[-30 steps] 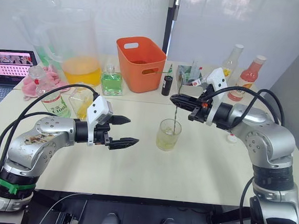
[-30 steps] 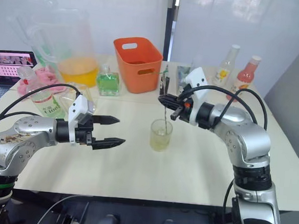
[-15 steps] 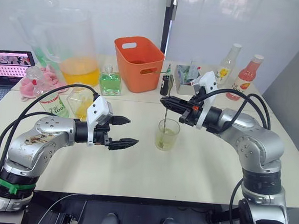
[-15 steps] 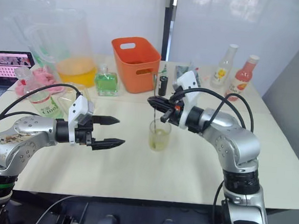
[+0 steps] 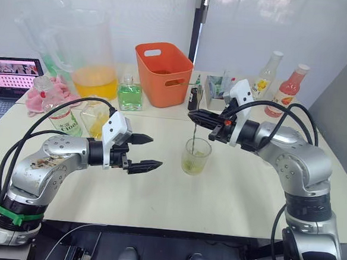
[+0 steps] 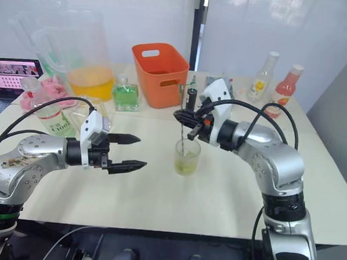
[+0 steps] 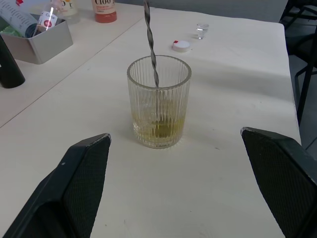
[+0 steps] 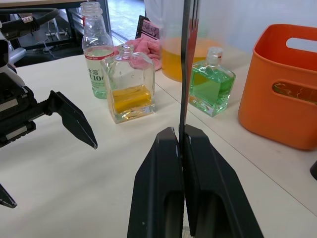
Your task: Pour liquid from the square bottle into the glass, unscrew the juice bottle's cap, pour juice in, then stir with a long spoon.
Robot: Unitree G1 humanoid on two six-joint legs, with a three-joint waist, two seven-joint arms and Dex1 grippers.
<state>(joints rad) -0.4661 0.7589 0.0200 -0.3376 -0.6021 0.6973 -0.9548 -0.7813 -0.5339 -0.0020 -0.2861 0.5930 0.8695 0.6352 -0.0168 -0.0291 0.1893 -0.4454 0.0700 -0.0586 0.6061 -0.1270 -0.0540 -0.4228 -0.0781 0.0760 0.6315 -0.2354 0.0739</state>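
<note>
From the head views, your right claw (image 5: pixel 193 115) pinches the long spoon (image 5: pixel 193 135) near its top, so the shaft hangs almost upright into the glass (image 5: pixel 195 156); that high grip keeps the claw clear of the rim while the bowl reaches the pale liquid at the bottom. Your left claw (image 5: pixel 148 151) hovers spread and holding nothing, just beside the glass on your left. The square bottle (image 5: pixel 93 118) and the juice bottle (image 5: pixel 59 118) stand near each other, well off to your left on the surface (image 5: pixel 157 194).

In the left wrist view, the twisted shaft drops inside the ribbed glass, tilted slightly toward its far wall. The cap (image 7: pixel 181 45) lies on the surface well away from the glass, on your right.

In the right wrist view, the fingers (image 8: pixel 157 188) press together on the shaft. The square bottle sits unstoppered, the juice bottle uncapped, so I judge both pours done and stirring in hand.
</note>
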